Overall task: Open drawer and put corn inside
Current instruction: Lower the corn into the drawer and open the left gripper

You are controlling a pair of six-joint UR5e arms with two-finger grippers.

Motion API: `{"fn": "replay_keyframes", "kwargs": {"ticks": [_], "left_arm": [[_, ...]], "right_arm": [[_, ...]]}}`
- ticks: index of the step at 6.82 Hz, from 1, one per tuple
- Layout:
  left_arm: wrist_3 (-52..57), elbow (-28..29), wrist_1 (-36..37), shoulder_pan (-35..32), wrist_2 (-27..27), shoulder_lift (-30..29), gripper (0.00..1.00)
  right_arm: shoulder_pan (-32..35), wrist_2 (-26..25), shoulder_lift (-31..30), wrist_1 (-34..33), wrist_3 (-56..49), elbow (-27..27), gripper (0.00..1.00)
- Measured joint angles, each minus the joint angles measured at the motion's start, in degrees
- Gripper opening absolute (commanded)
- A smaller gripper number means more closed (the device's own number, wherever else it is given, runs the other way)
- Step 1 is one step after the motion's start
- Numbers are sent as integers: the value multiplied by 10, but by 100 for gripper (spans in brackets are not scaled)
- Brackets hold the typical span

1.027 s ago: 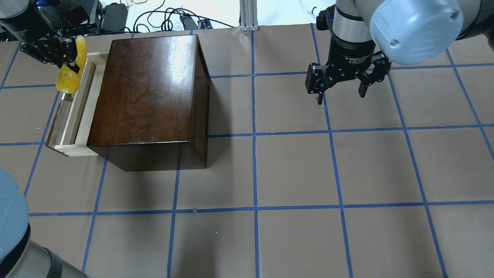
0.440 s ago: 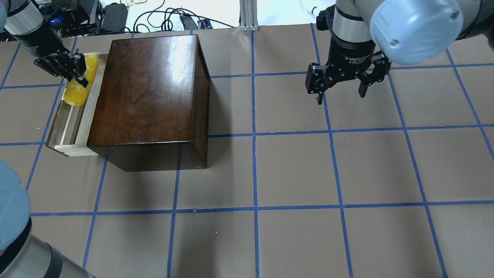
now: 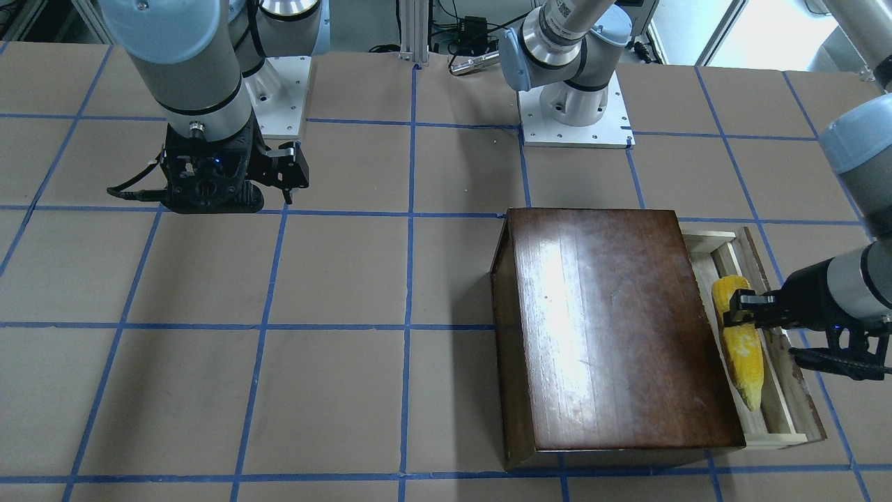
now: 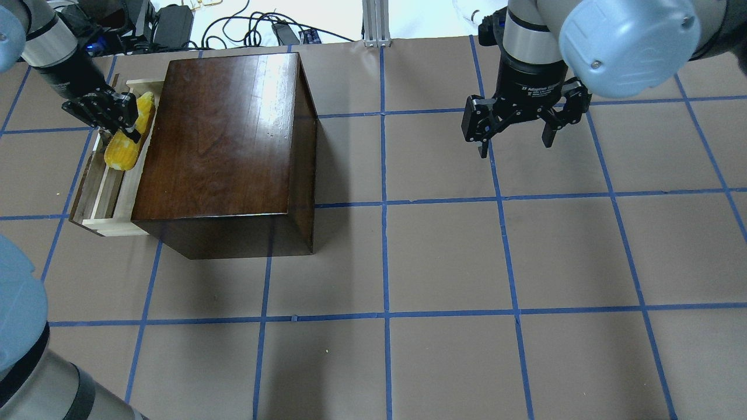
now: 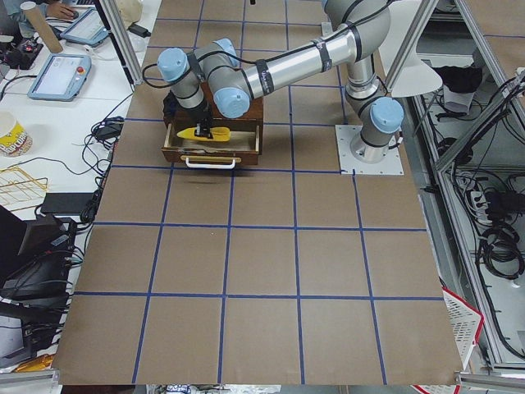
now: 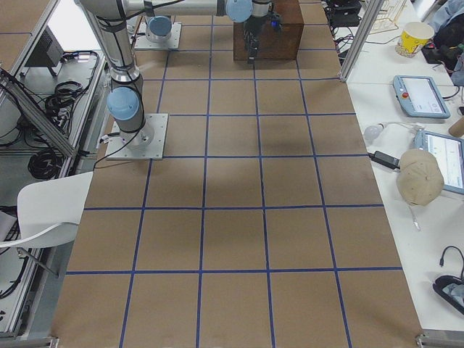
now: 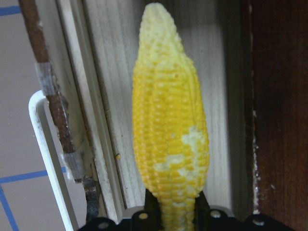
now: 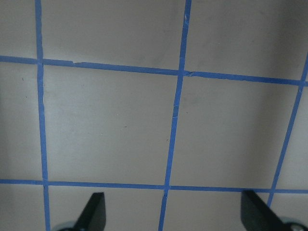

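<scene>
A brown paper-covered worktop (image 4: 443, 256), gridded with blue tape lines (image 4: 386, 262), stands beside white side desks (image 6: 384, 94) and a white plastic chair (image 6: 43, 210).

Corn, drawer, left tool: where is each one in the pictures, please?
corn (image 3: 743, 357): front-facing view, on the yellow middle of the cob.
drawer (image 4: 110, 225): overhead view, on its pale near end wall.
left tool (image 7: 175, 215): left wrist view, midway between its fingertips, at the cob's thick end.

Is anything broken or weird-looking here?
Yes. On the drawer, the dark front panel looks chipped and is patched with tape. The corn, held in the left gripper, has pale blotches.
</scene>
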Motion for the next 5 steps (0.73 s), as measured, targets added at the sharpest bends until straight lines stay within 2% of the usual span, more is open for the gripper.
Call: {"fn": "replay_keyframes", "kwargs": {"ticks": [1,2,3,5], "left_arm": [[2,-4,3,0,0,-4,34],[4,-5,4,0,1,-8,89],[4,-6,4,0,1,-10,100],[2,-6,4,0,2,-10,100]], "right_arm": [[0,0,0,0,0,0,100],[0,0,0,0,0,0,100],[0,0,0,0,0,0,100],[0,0,0,0,0,0,100]]}}
